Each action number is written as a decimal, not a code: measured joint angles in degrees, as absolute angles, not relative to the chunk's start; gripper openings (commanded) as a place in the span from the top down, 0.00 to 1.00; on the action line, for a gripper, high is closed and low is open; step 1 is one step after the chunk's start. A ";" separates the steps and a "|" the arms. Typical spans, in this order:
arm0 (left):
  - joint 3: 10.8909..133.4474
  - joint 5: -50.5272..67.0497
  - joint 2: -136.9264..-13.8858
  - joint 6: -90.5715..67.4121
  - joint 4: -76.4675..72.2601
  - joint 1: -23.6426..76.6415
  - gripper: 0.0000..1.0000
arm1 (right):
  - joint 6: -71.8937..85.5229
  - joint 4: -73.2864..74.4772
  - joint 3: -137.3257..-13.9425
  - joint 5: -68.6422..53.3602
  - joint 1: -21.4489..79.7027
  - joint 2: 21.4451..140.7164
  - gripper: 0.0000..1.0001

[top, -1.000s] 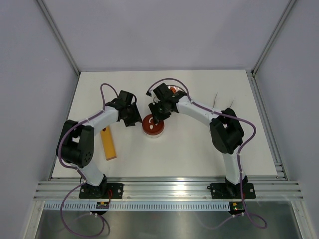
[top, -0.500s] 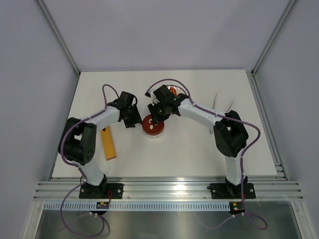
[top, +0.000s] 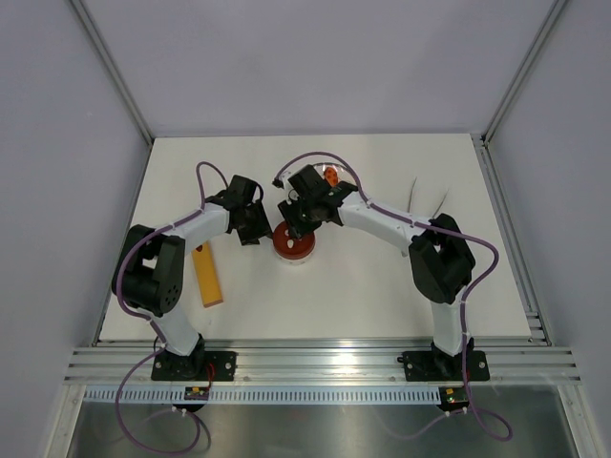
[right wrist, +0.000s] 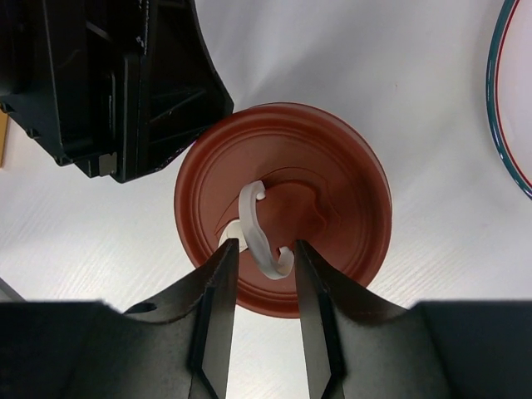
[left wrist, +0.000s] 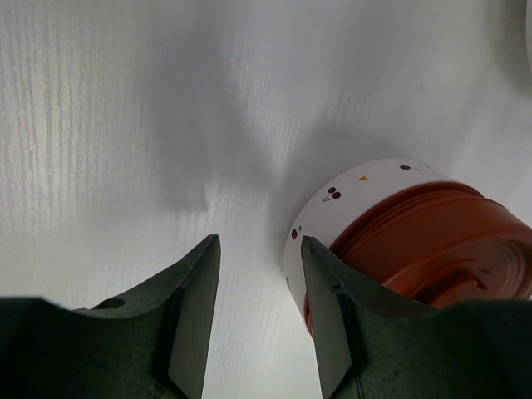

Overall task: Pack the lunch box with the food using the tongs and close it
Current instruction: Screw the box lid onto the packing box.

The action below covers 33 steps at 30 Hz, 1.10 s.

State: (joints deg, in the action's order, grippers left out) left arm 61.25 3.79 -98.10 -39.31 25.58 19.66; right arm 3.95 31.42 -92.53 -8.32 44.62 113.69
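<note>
The lunch box (top: 294,244) stands mid-table with its dark-red lid (right wrist: 332,191) on. The tin's white, cherry-printed side (left wrist: 349,199) shows in the left wrist view. My right gripper (top: 299,221) (right wrist: 266,245) hovers over the lid, open, its jaws close on either side of the white curled handle (right wrist: 253,220). My left gripper (top: 252,232) (left wrist: 258,241) is just left of the tin, open over bare table, its right finger (left wrist: 328,299) beside the tin's wall. An orange piece of food (top: 330,175) lies on the plate. The tongs (top: 414,191) lie far right.
The white plate (top: 336,170) (right wrist: 509,108) sits just behind the tin, mostly hidden by my right wrist. A flat yellow-orange bar (top: 207,275) lies at the left by the left arm. Grey walls and metal rails enclose the table.
My right gripper's jaws have widened a little around the lid's handle and its wrist has shifted slightly left. The left arm has barely moved.
</note>
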 measured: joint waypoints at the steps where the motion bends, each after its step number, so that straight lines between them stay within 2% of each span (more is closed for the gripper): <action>1: 61.25 3.86 -98.10 -39.29 25.58 19.66 0.53 | 3.62 31.44 -92.55 -7.86 44.82 113.69 0.59; 4: 61.25 3.97 -98.10 -39.27 25.58 19.66 0.53 | 3.05 31.51 -92.60 -6.66 45.17 113.78 0.59; 7: 61.25 4.10 -98.13 -39.27 25.58 19.66 0.53 | 2.81 31.42 -92.75 -6.35 45.21 114.37 0.64; 11: 61.25 4.23 -98.35 -39.27 25.58 19.66 0.53 | 2.72 31.20 -92.79 -5.39 45.30 115.33 0.81; 12: 61.25 4.23 -98.43 -39.27 25.58 19.64 0.53 | 2.72 31.20 -92.79 -5.06 45.32 115.31 0.93; 14: 61.25 4.27 -98.43 -39.27 25.56 19.55 0.53 | 2.96 31.00 -92.79 -4.89 45.34 115.31 1.00; 33: 61.25 4.40 -98.45 -39.27 25.56 19.51 0.53 | 6.48 30.87 -92.71 -2.42 45.45 113.45 1.00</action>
